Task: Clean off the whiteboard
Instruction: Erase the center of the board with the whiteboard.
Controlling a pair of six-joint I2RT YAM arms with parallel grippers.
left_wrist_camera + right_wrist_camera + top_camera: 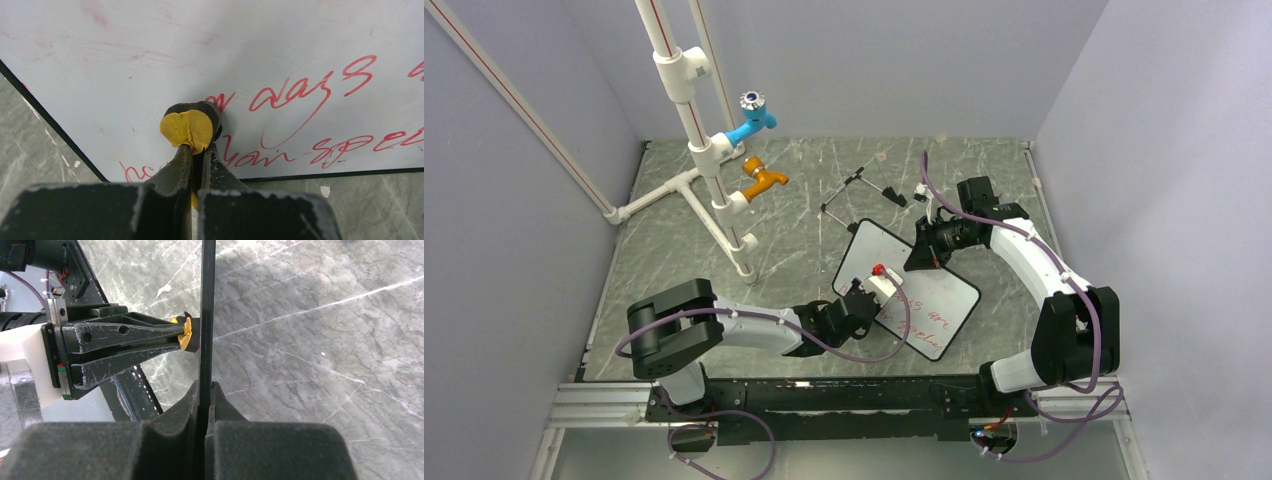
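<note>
The whiteboard [944, 305] sits in the middle of the overhead view, turned diagonally over the grey marbled table [804, 210]. Its thin black frame runs from upper left to lower right. Red handwriting [924, 310] covers its lower right half, and the upper left part is mostly bare white. In the left wrist view the whiteboard [260, 40] fills most of the frame. It shows faint pink smears across the top and red script [300, 95] across the right and lower part.

A small yellow-and-black eraser [190, 127] is pressed flat against the board face, at the left end of the writing. The left gripper [199, 150] is clamped shut on the eraser from below in that view.

In the right wrist view the whiteboard [207, 300] appears edge-on as a thin dark vertical strip. The right gripper [205, 390] is pinched closed on the strip's lower end. The eraser [187, 332] touches the board's left face there, with the left gripper [180, 337] reaching in from the left. In the overhead view the right gripper [921, 252] holds the board's upper right edge, and the left gripper [876, 292] meets it from the lower left.

Black wire feet [859, 190] lie just above the board. I cannot tell whether they are attached to it. A white pipe stand [709, 170] with a blue tap [754, 118] and an orange tap [766, 180] stands in the upper left, well apart.
</note>
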